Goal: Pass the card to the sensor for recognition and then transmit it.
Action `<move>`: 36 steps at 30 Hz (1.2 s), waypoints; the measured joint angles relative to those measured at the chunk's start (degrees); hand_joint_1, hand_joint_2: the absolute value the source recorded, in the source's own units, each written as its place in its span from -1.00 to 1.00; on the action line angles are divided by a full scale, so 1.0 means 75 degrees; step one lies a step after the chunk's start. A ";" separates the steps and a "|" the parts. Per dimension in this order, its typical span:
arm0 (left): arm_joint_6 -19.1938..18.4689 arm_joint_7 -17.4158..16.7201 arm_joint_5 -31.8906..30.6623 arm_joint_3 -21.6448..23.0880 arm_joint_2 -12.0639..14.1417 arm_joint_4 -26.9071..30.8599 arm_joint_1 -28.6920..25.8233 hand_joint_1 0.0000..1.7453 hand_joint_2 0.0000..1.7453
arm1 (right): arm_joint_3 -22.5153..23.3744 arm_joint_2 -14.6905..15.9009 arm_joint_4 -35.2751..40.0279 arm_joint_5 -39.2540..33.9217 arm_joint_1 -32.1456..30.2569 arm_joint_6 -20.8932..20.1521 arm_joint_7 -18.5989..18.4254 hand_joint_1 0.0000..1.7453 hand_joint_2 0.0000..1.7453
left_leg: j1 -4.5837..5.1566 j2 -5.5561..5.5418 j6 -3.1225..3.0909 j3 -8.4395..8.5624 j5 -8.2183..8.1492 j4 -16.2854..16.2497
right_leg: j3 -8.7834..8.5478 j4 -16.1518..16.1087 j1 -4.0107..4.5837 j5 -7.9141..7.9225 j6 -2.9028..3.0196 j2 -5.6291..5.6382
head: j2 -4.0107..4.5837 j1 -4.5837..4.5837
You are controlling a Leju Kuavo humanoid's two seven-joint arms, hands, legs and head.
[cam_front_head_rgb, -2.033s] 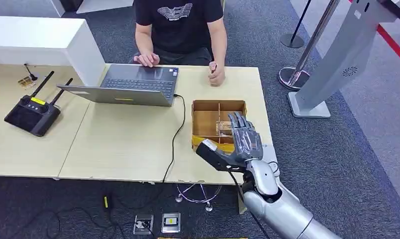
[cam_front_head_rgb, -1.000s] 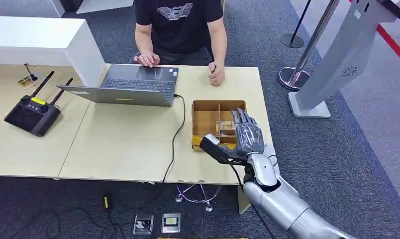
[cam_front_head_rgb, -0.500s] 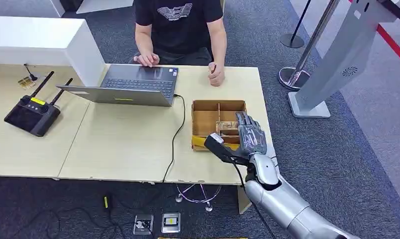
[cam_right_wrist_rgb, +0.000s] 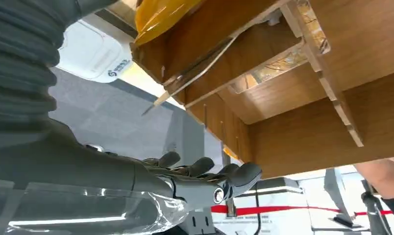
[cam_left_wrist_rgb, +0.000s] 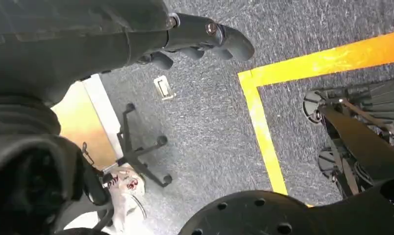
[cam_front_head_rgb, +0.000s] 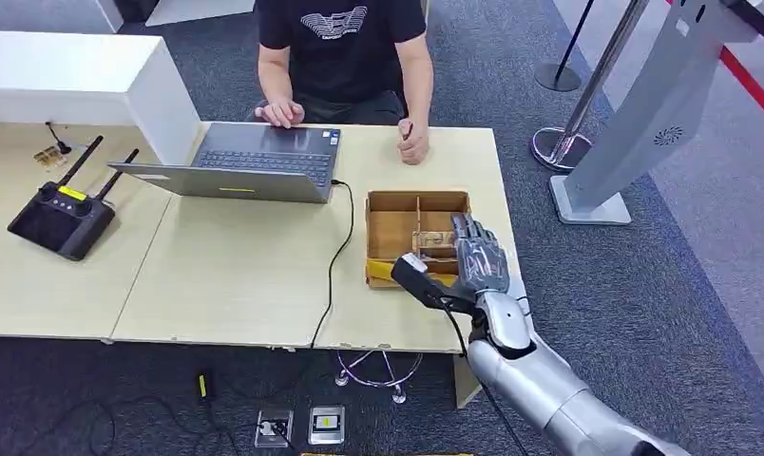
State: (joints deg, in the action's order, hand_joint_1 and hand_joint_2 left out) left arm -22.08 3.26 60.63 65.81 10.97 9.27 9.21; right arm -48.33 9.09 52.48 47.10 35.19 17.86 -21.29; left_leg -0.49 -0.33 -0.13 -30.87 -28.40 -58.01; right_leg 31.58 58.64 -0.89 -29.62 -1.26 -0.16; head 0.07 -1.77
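A wooden divided box (cam_front_head_rgb: 393, 205) stands on the table's right part. In the right wrist view a thin pale card (cam_right_wrist_rgb: 197, 74) leans slanted inside one compartment of the box (cam_right_wrist_rgb: 303, 127). My right hand (cam_front_head_rgb: 475, 260) hovers at the box's right side, fingers spread and holding nothing, thumb (cam_front_head_rgb: 416, 272) reaching left over the box's front wall. Its dark fingers (cam_right_wrist_rgb: 205, 172) are empty in the right wrist view too. A white sensor pad (cam_right_wrist_rgb: 93, 51) lies on the table just beside the box. My left hand (cam_left_wrist_rgb: 205, 38) hangs over the floor, empty.
A person sits at the far side, one hand on an open laptop (cam_front_head_rgb: 255, 163). The laptop's black cable (cam_front_head_rgb: 338, 249) runs to the near edge, left of the box. A black remote controller sits far left. A silver gate post (cam_front_head_rgb: 644, 114) stands right of the table.
My right hand has moved a little down and to the right. In the last half second it barely shifted.
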 joint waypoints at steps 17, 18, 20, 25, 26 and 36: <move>0.0000 -0.0052 -0.0009 0.0000 0.0017 0.0000 0.0026 -1.00 -1.00 | -0.0006 -0.0210 -0.0478 0.0008 0.0150 0.0257 0.0117 1.00 1.00 | 0.0000 0.0000 0.0000 0.0000 0.0000 0.0000 | 0.0000 0.0000 0.0000 0.0000 0.0000 0.0000 | 0.0000 -0.0003; 0.0000 -0.0055 -0.0012 0.0000 0.0020 0.0000 0.0029 -1.00 -1.00 | -0.0006 -0.0210 -0.0490 0.0032 0.0157 0.0251 0.0114 1.00 1.00 | 0.0000 0.0000 0.0000 0.0000 0.0000 0.0000 | 0.0000 0.0000 0.0000 0.0000 0.0000 0.0000 | 0.0000 0.0000; 0.0000 -0.0064 -0.0012 0.0000 0.0020 0.0000 0.0030 -1.00 -1.00 | -0.0006 -0.0210 -0.0522 0.0067 0.0176 0.0248 0.0114 1.00 1.00 | 0.0000 0.0000 0.0000 0.0000 0.0000 0.0000 | 0.0001 0.0000 0.0000 0.0000 0.0000 0.0000 | 0.0000 0.0000; 0.0000 -0.0073 -0.0020 0.0000 0.0020 0.0000 0.0036 -1.00 -1.00 | -0.0006 -0.0210 -0.0604 0.0198 0.0245 0.0239 0.0032 1.00 1.00 | 0.0000 0.0000 0.0000 0.0000 0.0000 0.0000 | 0.0000 0.0000 0.0000 0.0000 0.0000 0.0000 | 0.0000 0.0000; 0.0000 -0.0073 -0.0020 0.0000 0.0020 0.0000 0.0036 -1.00 -1.00 | -0.0009 -0.0207 -0.0618 0.0241 0.0250 0.0236 0.0001 1.00 1.00 | 0.0000 0.0000 0.0000 0.0001 0.0000 0.0000 | 0.0000 0.0001 0.0000 0.0000 0.0000 0.0000 | 0.0000 0.0000; 0.0000 -0.0073 -0.0023 0.0000 0.0023 0.0000 0.0044 -1.00 -1.00 | -0.0009 -0.0195 -0.0746 0.0349 0.0313 0.0128 -0.0043 1.00 1.00 | 0.0000 0.0001 0.0000 0.0003 0.0000 0.0000 | 0.0000 0.0000 0.0000 0.0000 0.0000 0.0002 | 0.0000 0.0000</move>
State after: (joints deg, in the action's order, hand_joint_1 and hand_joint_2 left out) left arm -22.08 2.71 60.46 65.81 11.15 9.27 9.54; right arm -48.39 7.63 46.88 49.72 37.54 18.82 -21.62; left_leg -0.48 -0.32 -0.13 -30.85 -28.40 -58.01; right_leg 31.59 58.65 -0.89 -29.62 -1.26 -0.15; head 0.07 -1.77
